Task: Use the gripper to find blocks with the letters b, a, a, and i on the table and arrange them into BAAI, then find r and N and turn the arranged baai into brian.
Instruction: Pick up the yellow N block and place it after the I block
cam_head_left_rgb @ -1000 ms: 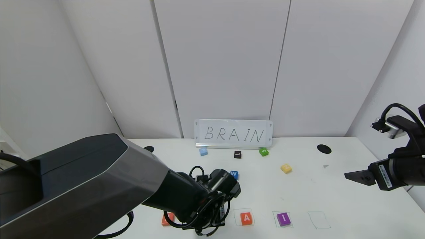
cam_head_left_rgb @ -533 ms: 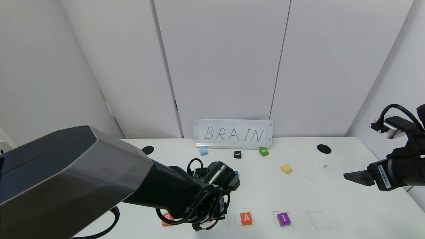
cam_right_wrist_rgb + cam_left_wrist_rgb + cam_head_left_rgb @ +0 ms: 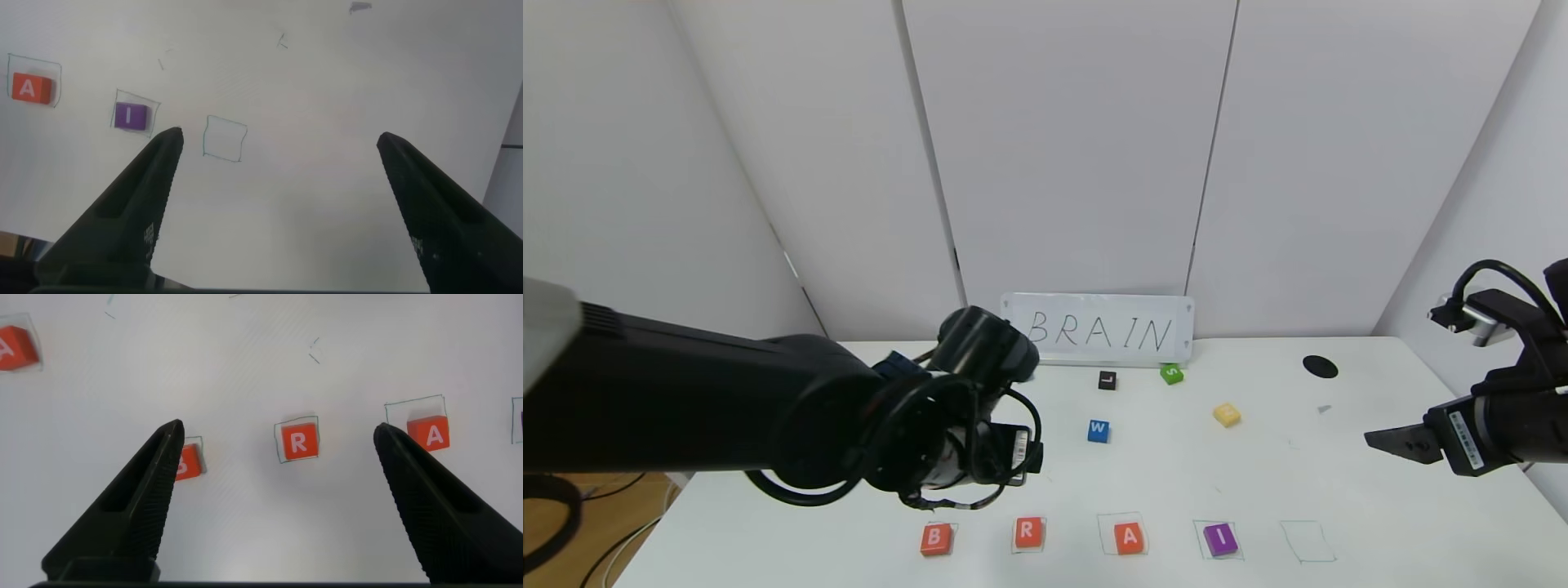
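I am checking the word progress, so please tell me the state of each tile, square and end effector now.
B tile: flat, first in row.
R tile: flat in second square.
A tile: in third square.
I tile: in fourth square.
Fifth square: empty.
N tile: loose, not placed.
Left end effector: open, above R tile.
Right end effector: open, holding nothing.

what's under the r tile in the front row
The r tile lies flat on the white table inside a pen-drawn square, whose outline shows around its edges. The surface directly beneath it is covered. The left claw hangs open above it.
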`<state>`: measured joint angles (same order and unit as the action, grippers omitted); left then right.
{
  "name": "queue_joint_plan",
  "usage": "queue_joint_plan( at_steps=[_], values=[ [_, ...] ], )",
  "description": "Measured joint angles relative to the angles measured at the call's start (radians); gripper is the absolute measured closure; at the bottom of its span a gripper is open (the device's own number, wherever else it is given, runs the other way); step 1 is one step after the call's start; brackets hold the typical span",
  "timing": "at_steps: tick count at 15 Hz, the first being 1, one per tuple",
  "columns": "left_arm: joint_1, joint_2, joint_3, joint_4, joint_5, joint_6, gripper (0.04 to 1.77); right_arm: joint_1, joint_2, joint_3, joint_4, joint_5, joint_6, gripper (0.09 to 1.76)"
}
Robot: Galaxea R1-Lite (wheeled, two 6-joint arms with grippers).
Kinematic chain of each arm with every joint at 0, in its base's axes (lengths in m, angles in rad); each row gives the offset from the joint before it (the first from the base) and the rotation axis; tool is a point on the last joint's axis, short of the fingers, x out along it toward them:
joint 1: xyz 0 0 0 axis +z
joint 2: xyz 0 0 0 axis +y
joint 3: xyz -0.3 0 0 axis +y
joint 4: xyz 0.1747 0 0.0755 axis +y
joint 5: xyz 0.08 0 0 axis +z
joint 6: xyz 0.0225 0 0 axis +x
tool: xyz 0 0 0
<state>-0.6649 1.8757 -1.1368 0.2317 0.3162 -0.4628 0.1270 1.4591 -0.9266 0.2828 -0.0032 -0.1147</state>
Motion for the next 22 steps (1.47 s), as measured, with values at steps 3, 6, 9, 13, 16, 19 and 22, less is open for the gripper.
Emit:
queue_joint_plan(
  at_steps=[3,6,9,13,16,19,22],
  values=[
    [0.064,-0.101,0.013,0.036,-0.008,0.079,0.14,0.004,-0.002,0.001,-0.001,0.000,0.002,0.14],
    [0.148,-0.172,0.053,0.037,-0.022,0.208,0.12,0.011,0.008,-0.004,0.000,0.006,-0.004,0.14],
    [0.242,-0.239,0.075,0.054,-0.135,0.275,0.12,0.015,0.040,-0.036,0.003,0.014,-0.041,0.14],
    [0.291,-0.275,0.071,0.059,-0.149,0.301,0.11,0.030,0.102,-0.109,0.032,0.013,-0.036,0.14],
    [0.309,-0.280,0.072,0.055,-0.150,0.309,0.11,0.043,0.185,-0.181,0.044,0.014,-0.035,0.14],
    [0.326,-0.275,0.070,0.052,-0.151,0.315,0.10,0.049,0.280,-0.254,0.044,0.017,-0.038,0.14],
    [0.337,-0.266,0.070,0.051,-0.151,0.326,0.10,0.050,0.360,-0.308,0.038,0.027,-0.037,0.14]
  ],
)
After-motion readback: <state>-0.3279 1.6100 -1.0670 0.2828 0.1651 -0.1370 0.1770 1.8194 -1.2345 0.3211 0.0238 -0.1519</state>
